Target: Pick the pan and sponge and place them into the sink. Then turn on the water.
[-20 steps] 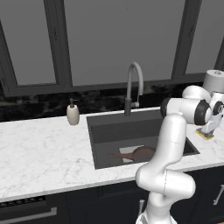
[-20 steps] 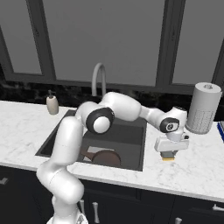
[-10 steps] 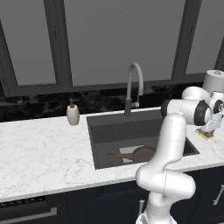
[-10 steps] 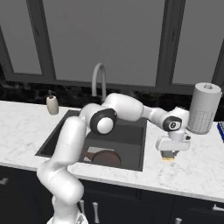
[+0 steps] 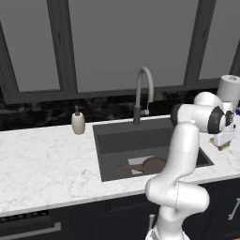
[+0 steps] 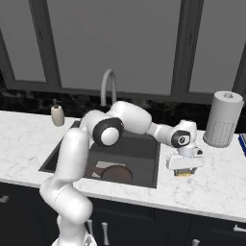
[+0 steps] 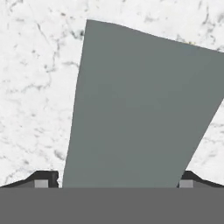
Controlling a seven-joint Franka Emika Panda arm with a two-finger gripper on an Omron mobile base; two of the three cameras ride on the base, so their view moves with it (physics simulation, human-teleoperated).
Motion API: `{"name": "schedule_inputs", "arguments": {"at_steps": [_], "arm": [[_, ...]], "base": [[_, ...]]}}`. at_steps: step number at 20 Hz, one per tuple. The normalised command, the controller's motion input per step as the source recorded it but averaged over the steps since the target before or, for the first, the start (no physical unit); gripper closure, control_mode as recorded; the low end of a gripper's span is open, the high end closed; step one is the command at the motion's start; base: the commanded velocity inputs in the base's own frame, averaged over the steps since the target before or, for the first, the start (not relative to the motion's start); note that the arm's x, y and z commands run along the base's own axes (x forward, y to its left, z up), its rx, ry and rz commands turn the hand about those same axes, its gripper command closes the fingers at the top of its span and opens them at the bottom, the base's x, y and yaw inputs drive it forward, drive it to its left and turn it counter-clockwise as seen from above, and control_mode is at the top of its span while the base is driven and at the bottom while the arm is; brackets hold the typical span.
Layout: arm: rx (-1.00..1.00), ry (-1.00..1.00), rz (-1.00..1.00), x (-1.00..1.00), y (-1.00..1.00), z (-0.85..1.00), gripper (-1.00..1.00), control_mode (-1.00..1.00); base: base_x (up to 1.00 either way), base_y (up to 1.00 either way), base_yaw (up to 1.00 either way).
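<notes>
1. Hovering low over the sponge (image 7: 140,105), my hand (image 6: 184,162) points straight down at the worktop (image 6: 144,190) just to the right of the sink (image 6: 144,151); this posture suits a grasp from above on a flat object.

2. In the hand view, the sponge's grey-green top spans the space between my two finger tips (image 7: 41,180), which stand at either side of it with a sliver of pale marble showing between tip and sponge. I read the fingers as spread wide and not clamped on anything.

3. From the right base view, a strip of the sponge's yellow body peeks out beneath the hand, lying flat on the marble. Whether the tips already reach down to its sides I cannot tell.

4. The pan (image 6: 115,173) lies on the sink floor, near the front wall, its long handle pointing left in the left base view. I judge that part of the task done.

5. The faucet (image 5: 143,93) rises behind the basin, with no water visible. Its lever must wait until the sponge is in the sink.

6. A paper-towel roll (image 6: 223,117) stands upright on the worktop behind and to the right of the hand, near enough that a lift should go upward before swinging left.

7. A soap dispenser (image 5: 78,122) sits left of the sink, well apart from this work.
</notes>
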Motion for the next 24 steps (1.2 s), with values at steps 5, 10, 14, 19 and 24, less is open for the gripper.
{"name": "schedule_inputs", "arguments": {"at_steps": [5,10,14,19,24], "arm": [[0.04,-0.02,0.01,-1.00,0.79,-0.98,1.00,-1.00],[0.17,0.01,0.07,-0.28,0.42,-0.39,1.00,-1.00],[0.19,0.05,0.06,0.07,0.26,0.17,1.00,-1.00],[0.25,0.15,0.15,0.30,0.50,0.63,1.00,-1.00],[0.23,0.16,0.20,0.31,0.63,0.64,1.00,-1.00]], "base": [[0.00,0.00,0.00],[0.00,0.00,0.00],[0.00,0.00,0.00],[0.00,0.00,0.00],[0.00,0.00,0.00]]}}
